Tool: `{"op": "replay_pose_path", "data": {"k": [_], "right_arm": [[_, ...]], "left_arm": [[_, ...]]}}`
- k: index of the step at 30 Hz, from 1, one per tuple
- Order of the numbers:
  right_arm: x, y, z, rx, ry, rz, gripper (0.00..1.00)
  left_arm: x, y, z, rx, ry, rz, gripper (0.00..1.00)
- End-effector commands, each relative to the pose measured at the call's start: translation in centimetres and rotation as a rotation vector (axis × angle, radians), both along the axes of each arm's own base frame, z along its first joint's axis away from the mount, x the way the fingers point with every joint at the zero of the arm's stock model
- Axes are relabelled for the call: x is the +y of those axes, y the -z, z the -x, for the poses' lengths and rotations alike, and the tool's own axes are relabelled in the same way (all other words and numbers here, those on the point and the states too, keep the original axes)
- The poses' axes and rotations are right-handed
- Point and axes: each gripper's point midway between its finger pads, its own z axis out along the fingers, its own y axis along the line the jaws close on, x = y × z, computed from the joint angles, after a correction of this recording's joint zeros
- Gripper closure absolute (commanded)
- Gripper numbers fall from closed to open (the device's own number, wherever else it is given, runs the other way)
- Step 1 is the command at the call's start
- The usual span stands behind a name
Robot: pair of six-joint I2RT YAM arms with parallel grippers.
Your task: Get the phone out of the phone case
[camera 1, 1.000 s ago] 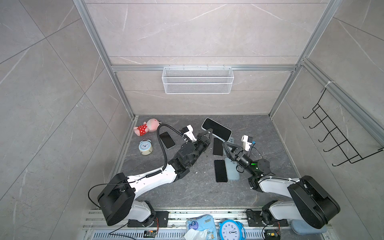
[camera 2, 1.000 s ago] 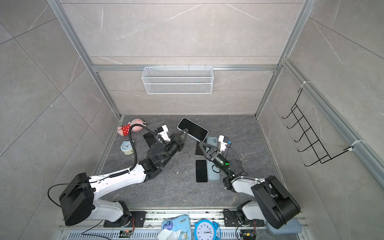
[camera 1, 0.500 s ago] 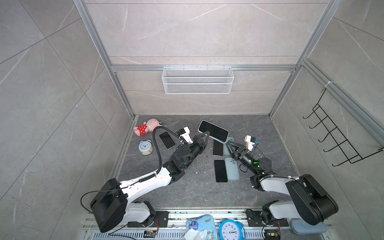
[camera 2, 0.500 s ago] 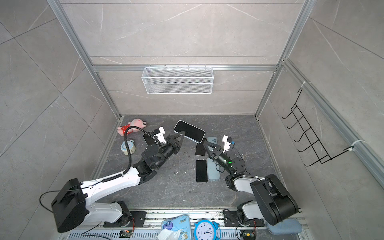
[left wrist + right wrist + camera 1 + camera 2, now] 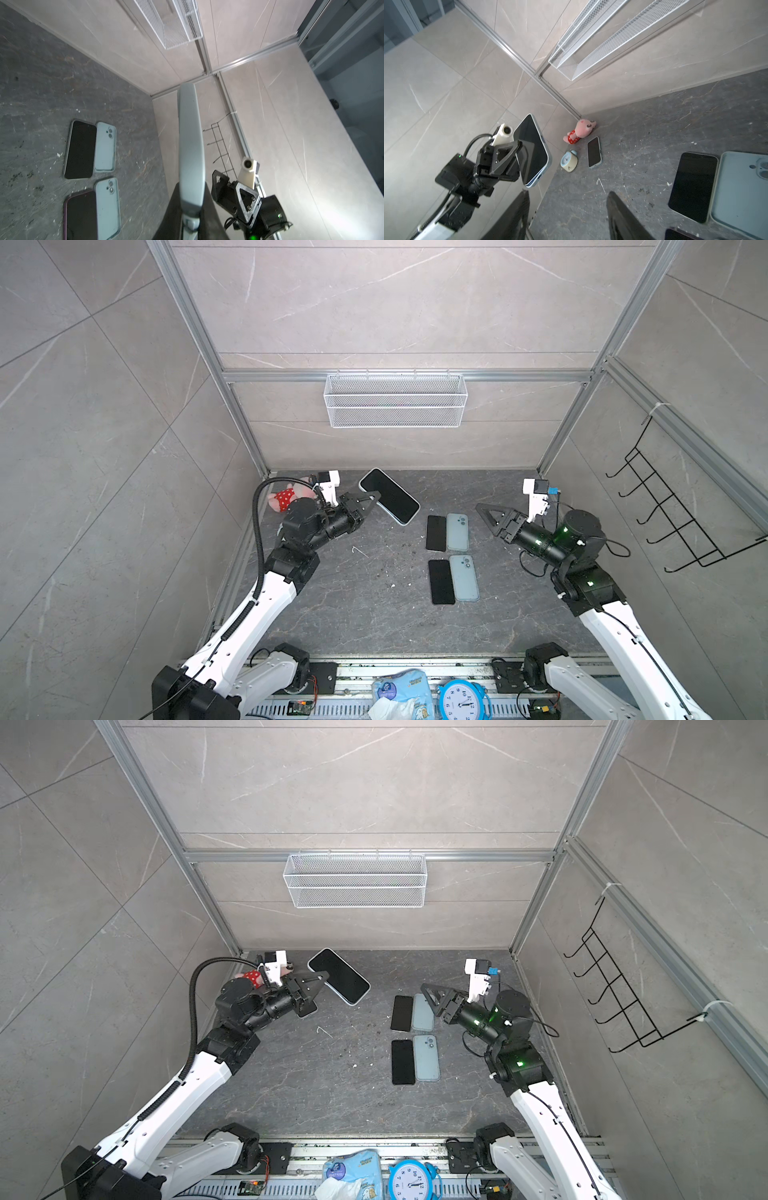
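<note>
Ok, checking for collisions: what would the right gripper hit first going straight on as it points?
Probably the held phone, not the small clock, which sits well below on the table; depth is unclear.

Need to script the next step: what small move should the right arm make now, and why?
Probably swing the right gripper across to the free end of the cased phone. Its jaws stand open and empty, while the left gripper is shut on that phone, held aloft and not yet uncased.

Bright, even, soft-shadowed light; sharp focus, wide-angle bending at edges.
</note>
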Motion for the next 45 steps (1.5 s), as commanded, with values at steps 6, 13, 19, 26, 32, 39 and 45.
{"op": "replay_pose_path", "data": {"k": [6, 13, 19, 26, 32, 39, 45], "right_arm": [[2.7, 3.5, 3.2, 0.033, -0.304, 0.163, 0.38], [4.3, 5.2, 4.4, 0.044, -0.482, 0.171, 0.40], [6.7, 6.2, 4.5, -0.011, -0.574, 0.222, 0.41], [8.9, 6.7, 6.6, -0.263, -0.739, 0.345, 0.48], [9.0, 6.2, 7.3, -0.368, -0.843, 0.429, 0.54], [9.2, 5.8, 6.1, -0.371, -0.874, 0.494, 0.62], [9.5, 6.2, 5.6, -0.356, -0.895, 0.501, 0.63]], "left_arm": [[-4.1, -2.8, 2.9, -0.256, 0.388, -0.055, 1.00], [-5.3, -2.5, 3.6, -0.368, 0.534, -0.096, 1.00], [-5.4, -2.9, 5.0, -0.518, 0.634, -0.139, 1.00], [-5.6, -2.7, 5.6, -0.665, 0.711, -0.192, 1.00], [-6.0, -2.6, 4.9, -0.722, 0.735, -0.215, 1.00], [-6.0, -2.8, 4.9, -0.757, 0.743, -0.230, 1.00], [-6.0, -3.0, 5.1, -0.767, 0.758, -0.215, 1.00]]}}
